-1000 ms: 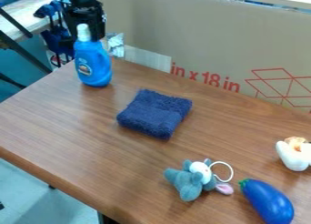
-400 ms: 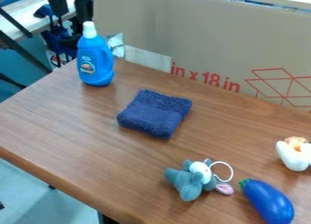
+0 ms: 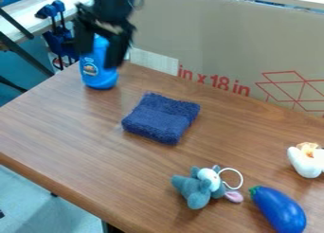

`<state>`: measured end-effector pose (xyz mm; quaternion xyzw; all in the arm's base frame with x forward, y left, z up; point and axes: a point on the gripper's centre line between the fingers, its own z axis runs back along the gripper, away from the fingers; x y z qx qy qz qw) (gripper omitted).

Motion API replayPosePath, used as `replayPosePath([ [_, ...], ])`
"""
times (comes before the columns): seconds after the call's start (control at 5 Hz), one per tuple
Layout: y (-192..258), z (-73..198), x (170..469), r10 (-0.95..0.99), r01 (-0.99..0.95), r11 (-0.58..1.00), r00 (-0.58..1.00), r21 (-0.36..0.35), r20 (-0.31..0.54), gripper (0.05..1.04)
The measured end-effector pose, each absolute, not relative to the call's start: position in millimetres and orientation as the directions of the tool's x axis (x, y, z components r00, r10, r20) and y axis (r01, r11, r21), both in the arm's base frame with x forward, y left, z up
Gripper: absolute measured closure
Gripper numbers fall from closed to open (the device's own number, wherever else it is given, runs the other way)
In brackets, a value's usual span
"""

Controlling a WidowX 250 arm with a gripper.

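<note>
The black two-finger gripper (image 3: 97,59) now swings, fingers wide, across the blue plastic bottle (image 3: 99,77) (hiding its cap), likely lining up a grasp.

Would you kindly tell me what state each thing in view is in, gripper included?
Gripper: open, fingers apart, in front of the bottle.
Bottle: upright, its top hidden by the gripper.
Cloth: folded into a thick pad, lying flat.
Plush toy: lying on the table.
Eggplant: lying on its side, whole.
White item: resting on the table, orange inside its top.
Cardboard: standing behind the table.
</note>
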<state>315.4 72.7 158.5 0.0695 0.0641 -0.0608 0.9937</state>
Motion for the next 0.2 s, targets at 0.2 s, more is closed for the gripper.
replayPosePath([
  [0.2,36.0,126.1,302.3,-0.21,0.234,0.966,0.957,0.108,-0.2,0.082],
])
